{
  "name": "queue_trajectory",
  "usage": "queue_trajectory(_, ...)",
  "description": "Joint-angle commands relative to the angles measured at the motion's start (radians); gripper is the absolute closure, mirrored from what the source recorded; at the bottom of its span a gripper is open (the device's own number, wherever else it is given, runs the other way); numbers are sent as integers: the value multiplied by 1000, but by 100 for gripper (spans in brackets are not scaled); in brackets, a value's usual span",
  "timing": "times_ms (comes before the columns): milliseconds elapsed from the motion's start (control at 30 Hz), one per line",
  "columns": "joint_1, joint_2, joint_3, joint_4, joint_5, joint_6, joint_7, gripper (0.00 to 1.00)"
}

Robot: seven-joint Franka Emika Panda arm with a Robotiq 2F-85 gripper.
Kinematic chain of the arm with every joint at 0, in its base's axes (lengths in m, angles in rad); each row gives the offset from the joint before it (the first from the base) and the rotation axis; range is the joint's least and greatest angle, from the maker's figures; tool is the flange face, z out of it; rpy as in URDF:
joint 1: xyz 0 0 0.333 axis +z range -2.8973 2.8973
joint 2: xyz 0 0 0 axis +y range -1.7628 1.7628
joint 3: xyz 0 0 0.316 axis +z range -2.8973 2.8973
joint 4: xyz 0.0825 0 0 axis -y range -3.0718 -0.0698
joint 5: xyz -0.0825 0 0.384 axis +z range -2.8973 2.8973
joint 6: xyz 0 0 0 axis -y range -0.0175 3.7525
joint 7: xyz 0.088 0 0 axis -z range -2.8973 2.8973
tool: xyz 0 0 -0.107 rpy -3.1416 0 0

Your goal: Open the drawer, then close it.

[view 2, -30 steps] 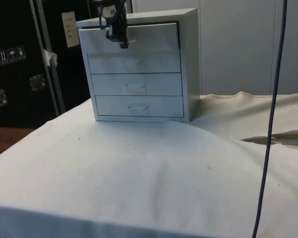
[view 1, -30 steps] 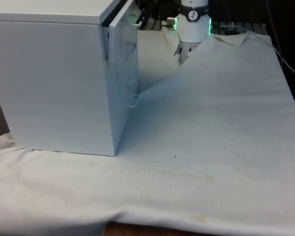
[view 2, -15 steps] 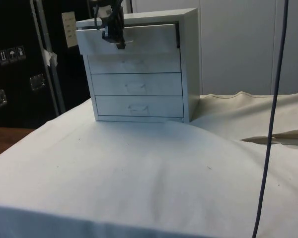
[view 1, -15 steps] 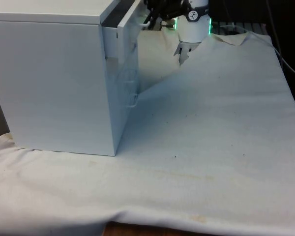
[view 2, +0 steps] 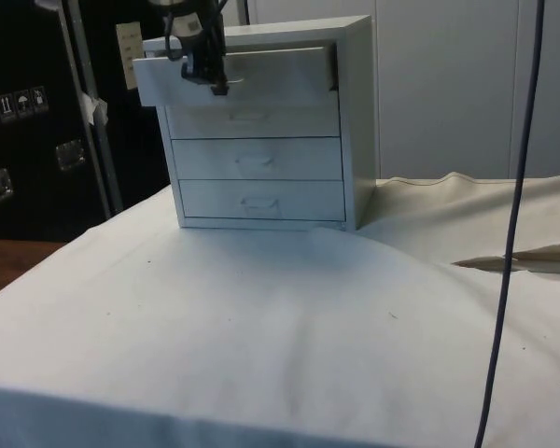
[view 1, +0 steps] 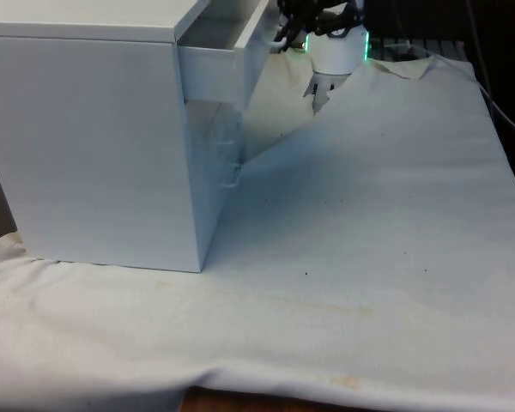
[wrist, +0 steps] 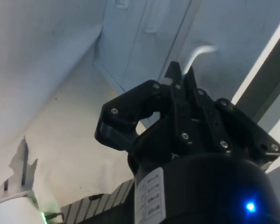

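White cloth (view 1: 386, 215) over table, dark cabinets (view 2: 37, 112), pale wall panels (view 2: 448, 84) behind.

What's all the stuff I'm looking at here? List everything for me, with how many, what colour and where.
chest of drawers: one, white, four drawers, on the table's cloth.
top drawer: one, white, pulled partly out of the chest; the three below sit flush.
handle: one, white, on the top drawer's front, between the gripper's fingers.
cloth: one, white, covering the table.
cable: one, dark, hanging in the side view's foreground.
cabinets: dark, behind the table in the side view.
gripper: one, black, shut on the handle of the top drawer.
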Motion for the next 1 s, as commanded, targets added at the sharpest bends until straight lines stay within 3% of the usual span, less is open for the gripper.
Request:
queue_trajectory(0,8,6,4,7,-12,-13,13,100)
queue_trajectory(167,10,10,28,16,-43,-39,46,100)
queue_trajectory(200,4,4,29,9,-36,-29,41,100)
queue_trajectory(233,10,11,32,18,-47,-44,51,100)
queue_trajectory(400,13,18,56,29,-65,-69,79,100)
queue_trajectory(467,13,21,65,31,-64,-74,88,100)
queue_trajectory(500,7,16,65,25,-63,-65,84,100)
queue_trajectory(567,13,23,74,34,-63,-79,97,100)
queue_trajectory(800,10,34,106,42,-63,-92,127,100)
queue_trajectory(967,17,50,129,59,-61,-114,155,100)
